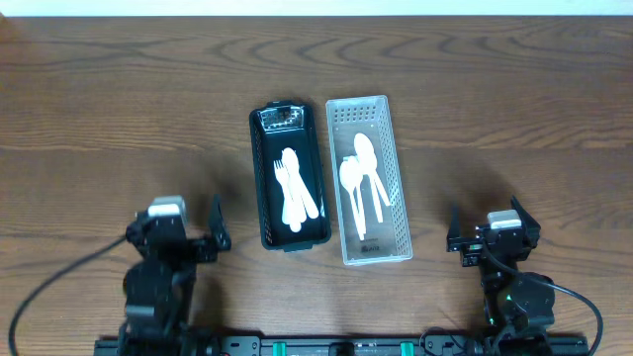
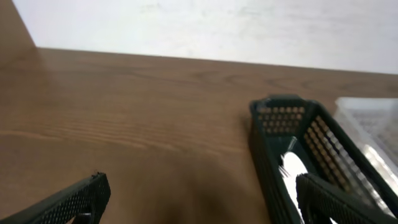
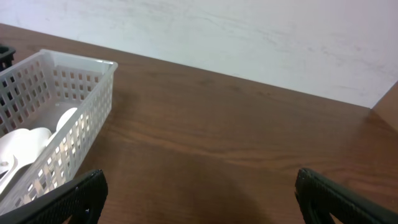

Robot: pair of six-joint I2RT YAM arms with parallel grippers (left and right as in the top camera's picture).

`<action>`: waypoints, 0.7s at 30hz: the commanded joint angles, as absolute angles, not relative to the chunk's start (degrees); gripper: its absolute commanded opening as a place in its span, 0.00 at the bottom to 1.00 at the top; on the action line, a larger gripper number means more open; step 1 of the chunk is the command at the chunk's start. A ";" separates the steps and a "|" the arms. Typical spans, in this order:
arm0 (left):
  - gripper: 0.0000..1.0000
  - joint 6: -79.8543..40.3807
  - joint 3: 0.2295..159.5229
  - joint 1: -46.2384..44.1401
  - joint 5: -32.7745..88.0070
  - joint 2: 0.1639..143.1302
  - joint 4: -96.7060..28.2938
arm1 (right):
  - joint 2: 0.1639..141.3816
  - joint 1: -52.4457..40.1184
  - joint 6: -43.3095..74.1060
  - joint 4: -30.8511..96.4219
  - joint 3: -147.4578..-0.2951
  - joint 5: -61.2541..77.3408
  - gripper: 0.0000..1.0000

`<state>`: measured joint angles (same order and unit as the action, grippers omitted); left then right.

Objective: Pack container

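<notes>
The brown wood-grain desk [image 1: 119, 109] ran to a pale wall [image 3: 249, 31] at 12 o'clock. At its centre a black basket [image 1: 259, 188] held white forks [image 1: 294, 193]. A white basket [image 1: 401, 213] of spoons [image 1: 358, 173] sat just beside it at 3 o'clock. The left pincer [image 1: 176, 225] at 7 o'clock and the right pincer [image 1: 492, 227] at 5 o'clock stood apart-jawed and empty, with open desk around them.

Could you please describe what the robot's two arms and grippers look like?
The left arm and right arm are black and blocky. Each has a pale grey housing at the wrist and a thin black cable curving out from its base. The left gripper and right gripper have flat black fingers with a fine grid texture.
</notes>
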<state>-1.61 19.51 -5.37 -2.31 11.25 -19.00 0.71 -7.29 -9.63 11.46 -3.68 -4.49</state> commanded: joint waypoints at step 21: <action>0.98 13.93 0.23 -5.50 0.69 0.10 8.64 | 0.30 -6.76 -8.82 11.55 -3.49 -4.27 0.99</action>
